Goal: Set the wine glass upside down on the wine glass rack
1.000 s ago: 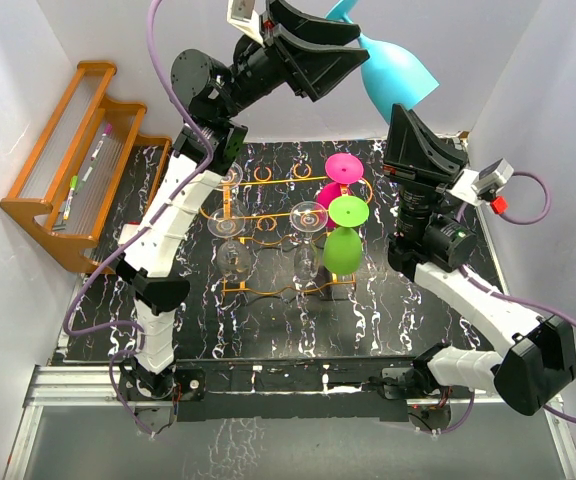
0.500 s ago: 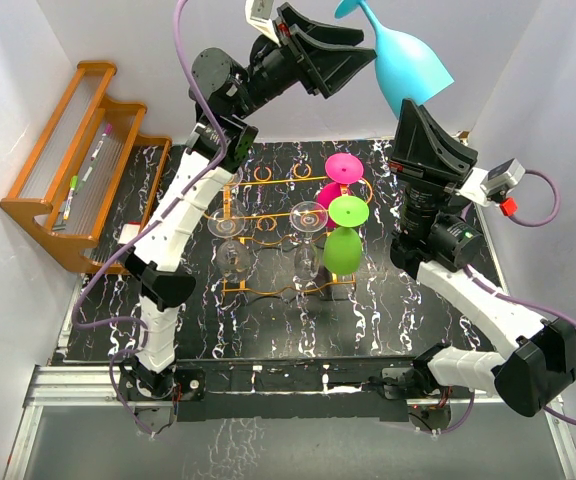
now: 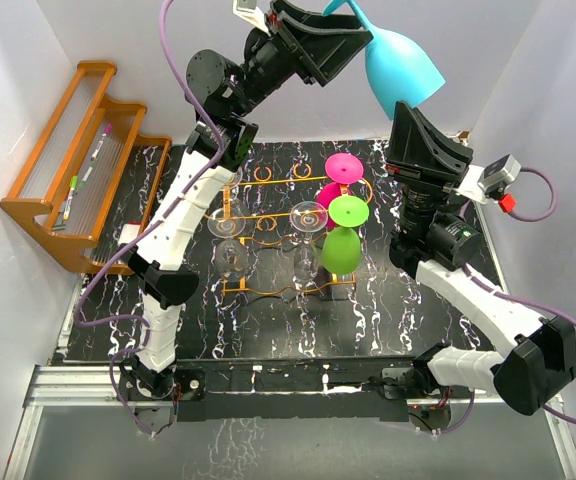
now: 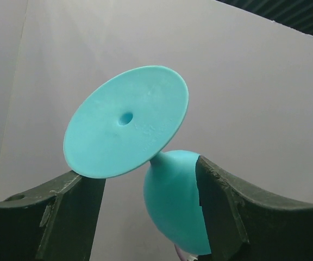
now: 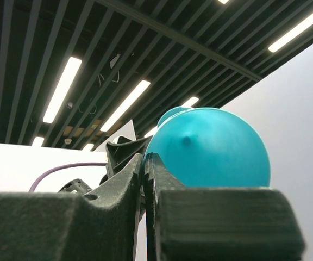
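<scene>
White walls stand around a black desk (image 3: 388, 320) with white streaks. High above it, the right jaws hold the blue wine glass (image 3: 400, 62). The left jaws are spread wide with the glass between them. They do not grip its stem yet. The glass is tilted, foot up and bowl down. The right jaws are pressed together on the rim of the bowl. They touch it. Far below both jaws stands the orange wine glass rack (image 3: 264, 176). A green glass (image 3: 342, 248), a pink glass (image 3: 344, 168) and clear glasses (image 3: 308, 218) hang on it upside down.
</scene>
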You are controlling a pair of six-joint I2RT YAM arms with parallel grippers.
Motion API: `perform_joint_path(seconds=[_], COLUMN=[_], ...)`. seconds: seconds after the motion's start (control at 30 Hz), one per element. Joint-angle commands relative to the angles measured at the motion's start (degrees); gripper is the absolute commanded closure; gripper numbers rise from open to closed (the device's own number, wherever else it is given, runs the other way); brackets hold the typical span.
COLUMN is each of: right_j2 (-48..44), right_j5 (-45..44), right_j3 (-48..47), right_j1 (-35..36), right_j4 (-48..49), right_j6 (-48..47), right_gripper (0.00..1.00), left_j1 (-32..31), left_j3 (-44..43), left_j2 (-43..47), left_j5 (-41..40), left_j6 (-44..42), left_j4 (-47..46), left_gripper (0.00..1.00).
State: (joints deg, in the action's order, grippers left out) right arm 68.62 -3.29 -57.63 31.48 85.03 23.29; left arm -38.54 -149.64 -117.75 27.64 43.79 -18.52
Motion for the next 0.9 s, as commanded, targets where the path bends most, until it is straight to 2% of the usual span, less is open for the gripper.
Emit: perform_joint_path(seconds=[0.0,0.1,0.23,0.3,0.43,0.63,0.87], right_j2=[0.69,1.44,2.38,2.84,3.36,3.51,4.15], right_j5=[1.97,2.38,2.65,2.72,3.20,7.59,8.78], right_j3=[-1.88,-2.00,-2.18,-2.51,-3.13,-4.71,-5.63], right_j1=[0.28,0.74,1.44,1.58,1.73,2.35,3.76], right_j4=[19.42,19.40,19.42,19.39,17.89,10.66,7.30], right_j6=[2.34,2.95,3.11,3.01,2.97,3.84,4.16], right_gripper=[0.92,0.92,0.92,0.92,0.92,0.92,0.92], left_j1=[-0.30,-0.28,-0.30,-0.30,-0.29,-0.30,-0.30], left_j3=[-2.18,-2.44,-3.12,-3.17,-3.11,-3.11,-3.03], left_j2=[0.27,0.24,0.24,0.40,0.66,0.83,1.21], left_j5=[-1.52,-1.66,-0.84,-0.31,0.18,1.40,2.35], left_j6=[4.13,5.84,6.77,6.83,6.25,5.58,4.71], left_j4=[-3.00,-3.09,-3.69,-4.04,-3.81,-4.41,-4.65], left_gripper=[0.36,0.43,0.60,0.70,0.99,1.00,1.00])
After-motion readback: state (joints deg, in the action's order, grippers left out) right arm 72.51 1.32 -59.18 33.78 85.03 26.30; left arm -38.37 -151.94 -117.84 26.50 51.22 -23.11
